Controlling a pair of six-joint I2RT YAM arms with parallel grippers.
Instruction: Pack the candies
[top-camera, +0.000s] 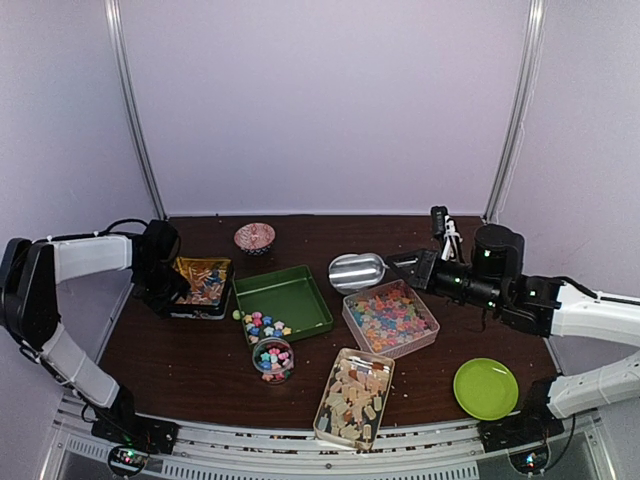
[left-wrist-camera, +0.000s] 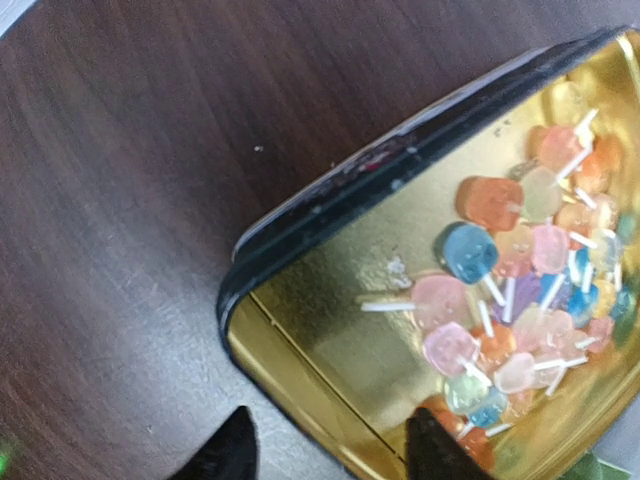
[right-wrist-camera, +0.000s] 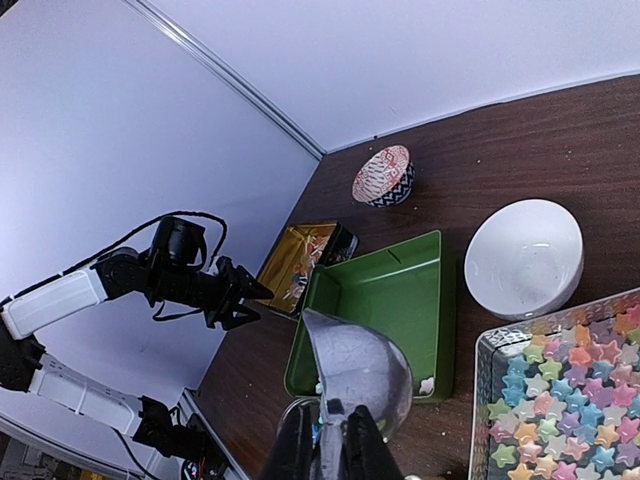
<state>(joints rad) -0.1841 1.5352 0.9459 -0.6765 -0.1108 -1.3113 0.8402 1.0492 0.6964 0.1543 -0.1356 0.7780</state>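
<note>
Currently your right gripper is clamping a metal scoop beside the tub of star candies, ready for scooping, while your left gripper, parted, is straddling the gold tin rim, likely steadying it

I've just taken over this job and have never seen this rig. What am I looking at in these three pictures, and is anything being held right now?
Two robot arms are bolted at the near edge of a table. One picture looks down from above and behind them. The other two come from a camera on each wrist.

The left tool is open, with one finger on either side of the rim of a gold tin of lollipops. The right tool is shut on a metal scoop.

Also on the table are a green tray, a white bowl, a patterned bowl, star candies, beige candies and a lime plate.
</note>
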